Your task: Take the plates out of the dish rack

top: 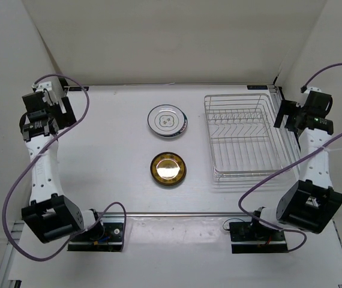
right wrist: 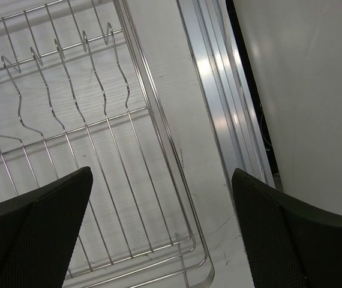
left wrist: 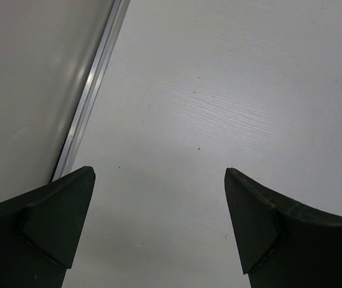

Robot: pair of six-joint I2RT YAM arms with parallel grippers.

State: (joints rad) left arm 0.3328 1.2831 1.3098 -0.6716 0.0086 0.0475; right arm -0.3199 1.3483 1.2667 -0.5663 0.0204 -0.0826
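The silver wire dish rack (top: 246, 138) stands at the right of the table with no plate in its slots. Two plates lie flat on the table left of it: a white plate with a grey centre motif and a dark rim (top: 167, 121), and nearer me a glossy gold plate (top: 168, 168). My left gripper (top: 60, 102) hangs open at the far left, over bare table (left wrist: 159, 174). My right gripper (top: 285, 117) is open beside the rack's right side; its wrist view (right wrist: 162, 174) looks down on the rack's corner wires (right wrist: 159, 129). Neither holds anything.
White walls close in the table on the left, back and right. An aluminium rail (right wrist: 219, 120) runs along the table's right edge beside the rack, and another (left wrist: 90, 102) along the left edge. Purple cables (top: 15, 186) loop from both arms.
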